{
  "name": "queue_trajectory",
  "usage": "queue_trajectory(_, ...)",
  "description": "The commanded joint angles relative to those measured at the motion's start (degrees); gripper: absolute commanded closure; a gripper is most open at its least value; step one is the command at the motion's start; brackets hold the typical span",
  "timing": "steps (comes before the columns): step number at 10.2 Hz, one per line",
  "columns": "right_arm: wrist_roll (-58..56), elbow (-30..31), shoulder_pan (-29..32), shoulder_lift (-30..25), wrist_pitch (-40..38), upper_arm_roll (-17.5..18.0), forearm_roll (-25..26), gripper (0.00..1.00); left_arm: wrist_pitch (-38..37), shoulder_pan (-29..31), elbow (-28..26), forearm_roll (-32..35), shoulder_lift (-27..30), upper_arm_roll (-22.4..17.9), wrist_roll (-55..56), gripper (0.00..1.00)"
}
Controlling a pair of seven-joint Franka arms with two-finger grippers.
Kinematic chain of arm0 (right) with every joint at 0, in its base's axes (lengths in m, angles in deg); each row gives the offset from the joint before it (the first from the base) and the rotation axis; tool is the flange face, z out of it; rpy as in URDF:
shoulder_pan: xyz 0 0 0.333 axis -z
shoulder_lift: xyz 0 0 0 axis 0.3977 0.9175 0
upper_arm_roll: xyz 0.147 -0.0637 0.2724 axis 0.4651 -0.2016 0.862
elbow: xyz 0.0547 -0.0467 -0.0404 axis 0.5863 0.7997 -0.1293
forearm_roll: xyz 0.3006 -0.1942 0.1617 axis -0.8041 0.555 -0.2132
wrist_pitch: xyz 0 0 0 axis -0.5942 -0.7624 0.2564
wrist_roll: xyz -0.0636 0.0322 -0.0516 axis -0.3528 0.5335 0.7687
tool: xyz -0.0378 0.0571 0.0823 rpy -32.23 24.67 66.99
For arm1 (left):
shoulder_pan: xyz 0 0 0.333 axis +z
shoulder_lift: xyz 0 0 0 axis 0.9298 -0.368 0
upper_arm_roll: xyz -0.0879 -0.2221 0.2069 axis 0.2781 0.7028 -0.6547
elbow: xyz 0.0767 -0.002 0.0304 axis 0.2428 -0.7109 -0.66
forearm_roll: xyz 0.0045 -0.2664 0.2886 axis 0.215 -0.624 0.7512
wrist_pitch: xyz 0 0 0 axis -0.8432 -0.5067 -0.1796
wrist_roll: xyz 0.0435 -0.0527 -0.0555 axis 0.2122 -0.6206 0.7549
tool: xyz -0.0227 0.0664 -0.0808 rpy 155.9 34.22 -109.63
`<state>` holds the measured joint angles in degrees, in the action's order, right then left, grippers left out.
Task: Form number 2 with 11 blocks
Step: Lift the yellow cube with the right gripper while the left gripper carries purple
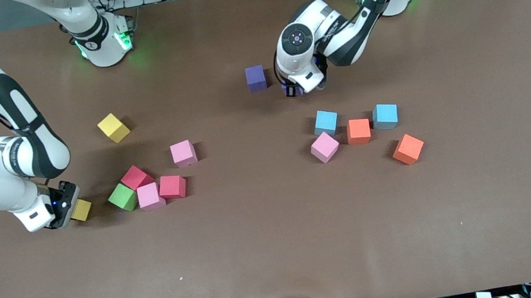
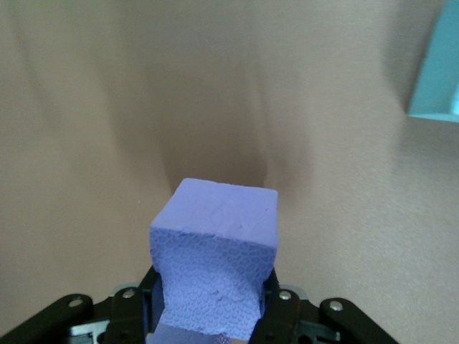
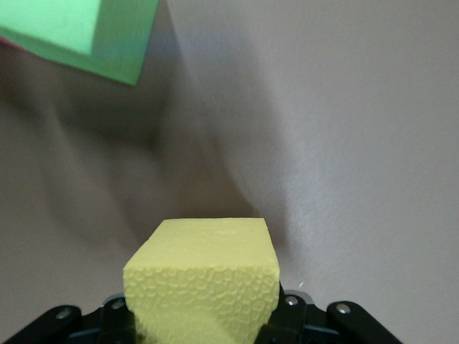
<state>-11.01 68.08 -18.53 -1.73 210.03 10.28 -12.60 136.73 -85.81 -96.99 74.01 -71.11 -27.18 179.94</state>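
Right end effector [image 1: 72,209] is closing on a yellow block [image 1: 82,209] down on the tabletop [image 1: 283,254], with the green cube [image 1: 122,197] just at its 3 o'clock, so a sloppy lift could clip it and scatter the pink and red blocks [image 1: 153,186] beside it. Left end effector [image 1: 294,91] has pinched a purple block [image 2: 215,261], the other purple block [image 1: 256,78] near its 10 o'clock. Foam's squishy, so yours may twist. They're cubes, no long axis; the yellow one sits skewed.

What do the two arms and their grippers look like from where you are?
Both arms are glossy white with black joint sections and round black end caps. Green lights glow at both bases, and black cables run along the upper links. The left gripper and right gripper have black fingers on white bodies.
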Motion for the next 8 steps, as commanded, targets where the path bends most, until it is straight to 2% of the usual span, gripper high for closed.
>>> queue_trajectory(1,-2.0,-3.1,0.0,-3.6,-8.2,1.6,-1.5,0.72,5.4,0.3,-5.1,-1.3,2.4,1.6,6.7,0.65)
queue_trajectory(3,-1.3,-7.3,-0.1,-6.7,-18.5,4.5,-1.5,0.72,7.3,0.3,-5.7,-1.3,2.2,3.1,10.8,0.65)
queue_trajectory(4,-1.2,-7.6,-0.9,-8.7,-20.5,5.1,-1.6,0.72,8.7,0.3,-6.4,-1.3,2.2,3.7,12.0,0.65)
queue_trajectory(8,3.1,-6.6,-7.1,-11.1,-20.1,5.3,-1.5,0.72,12.9,0.2,-7.9,-1.3,1.5,4.6,15.3,0.66)
